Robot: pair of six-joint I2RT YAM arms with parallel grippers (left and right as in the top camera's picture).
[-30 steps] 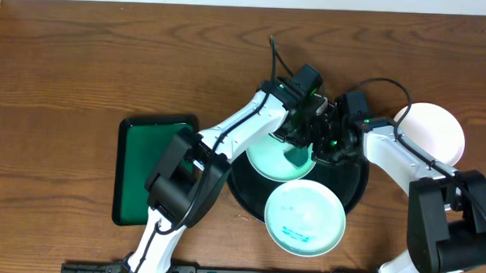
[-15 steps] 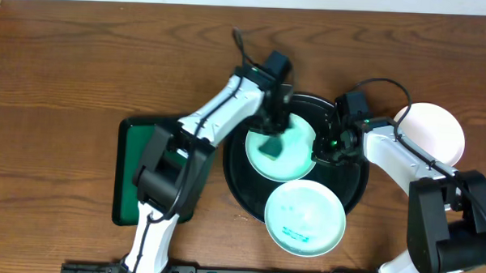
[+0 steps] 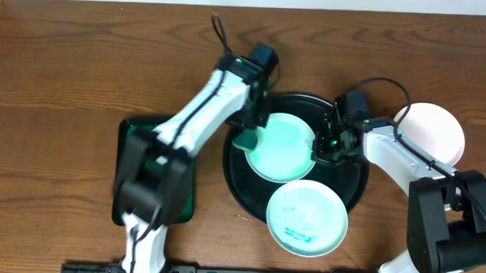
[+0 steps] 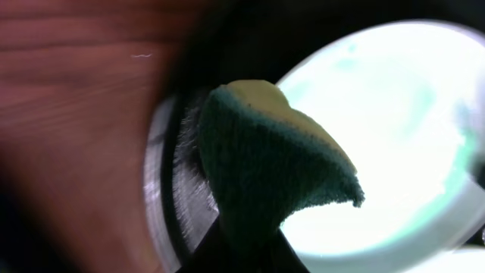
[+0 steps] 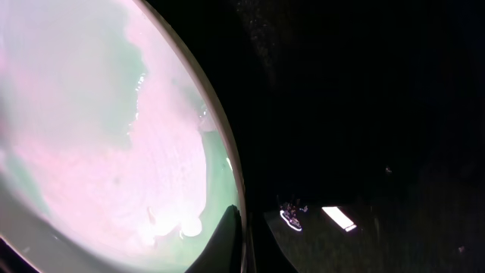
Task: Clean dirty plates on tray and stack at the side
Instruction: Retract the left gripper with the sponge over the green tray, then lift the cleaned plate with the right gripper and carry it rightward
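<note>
Two smeared white plates (image 3: 281,146) on black tray (image 3: 348,185)

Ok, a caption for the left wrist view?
Left gripper holds a green sponge at the black tray rim, beside a white plate smeared pale green.

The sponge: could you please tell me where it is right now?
Overhead, the sponge is in the left fingers, over the tray's left side, at the upper plate's left edge.

Both arms crowd the large round black glossy tray (image 3: 348,182): the left arm (image 3: 199,119) slants over the green rectangular tray (image 3: 135,149) to the black rim's left side, the right arm (image 3: 396,154) bars the gap toward a round white plate (image 3: 438,131) at right. Open brown wooden tabletop (image 3: 75,58) stretches across the back left.
</note>
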